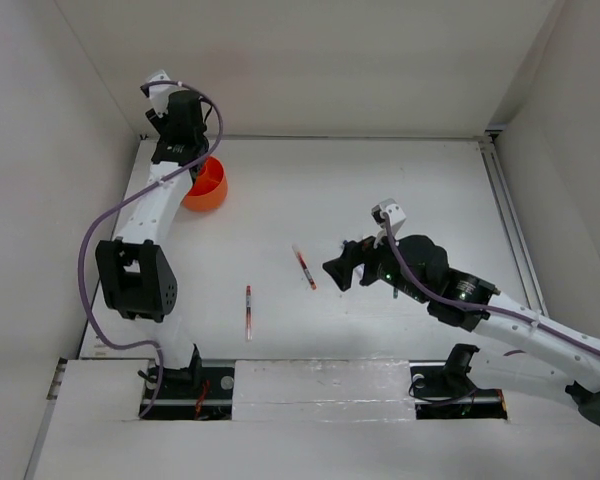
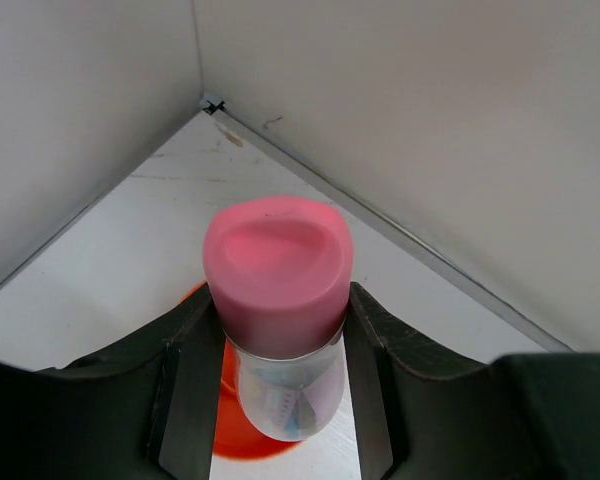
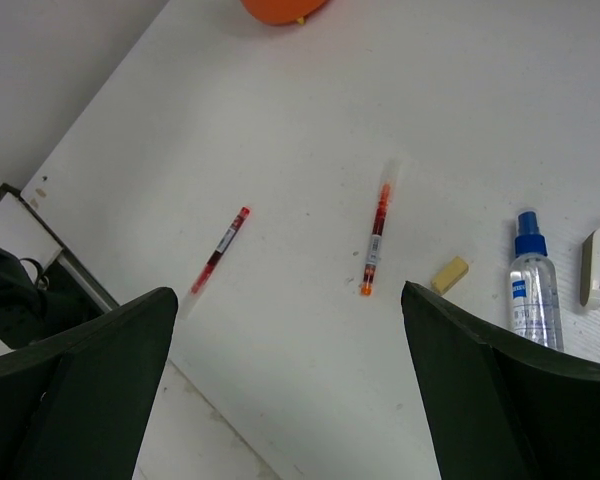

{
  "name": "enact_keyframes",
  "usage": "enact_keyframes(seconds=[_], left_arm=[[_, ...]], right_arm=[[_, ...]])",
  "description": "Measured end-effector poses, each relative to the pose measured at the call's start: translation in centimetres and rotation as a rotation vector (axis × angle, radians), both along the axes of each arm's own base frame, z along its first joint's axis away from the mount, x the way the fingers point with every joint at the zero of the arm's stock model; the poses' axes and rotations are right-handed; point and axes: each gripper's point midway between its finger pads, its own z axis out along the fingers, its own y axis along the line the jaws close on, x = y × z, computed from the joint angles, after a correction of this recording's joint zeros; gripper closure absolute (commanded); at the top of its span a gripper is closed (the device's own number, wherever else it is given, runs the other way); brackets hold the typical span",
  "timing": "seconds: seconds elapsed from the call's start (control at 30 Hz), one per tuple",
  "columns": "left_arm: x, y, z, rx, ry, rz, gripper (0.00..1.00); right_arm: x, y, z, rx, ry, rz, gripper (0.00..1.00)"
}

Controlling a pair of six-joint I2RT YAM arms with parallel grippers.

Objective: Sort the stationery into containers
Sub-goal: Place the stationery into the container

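The tube is hanging directly over the cup, with its pink cap uppermost in the wrist view and its clear body below. The left gripper is clamping the sides of the cap. It is looking light and stiff, of smooth plastic (likely slippery), so gripping the wider cap is probably safest. Print is showing through the clear body, too small to read. Well away from the cup, one pen and a second pen are lying apart, with an eraser and a bottle farther off. The bottle's blue label is unreadable. The right gripper is hovering there, jaws wide apart, holding nothing.
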Motion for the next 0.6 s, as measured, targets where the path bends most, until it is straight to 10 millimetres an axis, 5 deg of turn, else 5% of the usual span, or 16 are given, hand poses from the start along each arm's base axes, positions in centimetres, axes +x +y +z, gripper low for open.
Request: enact_keyframes(seconds=[0.23, 0.43, 0.6], left_arm=[[3.4, 1.3, -2.3, 0.031, 0.055, 0.009, 1.00], [3.7, 1.7, -6.0, 0.038, 0.153, 0.007, 1.00], [3.6, 1.6, -6.7, 0.035, 0.172, 0.003, 1.00]], right_arm=[[-0.1, 0.0, 0.0, 0.005, 0.006, 0.001, 0.00], [0.0, 0.2, -0.5, -0.006, 0.014, 0.001, 0.00], [0.0, 0.4, -1.1, -0.021, 0.028, 0.007, 0.00]])
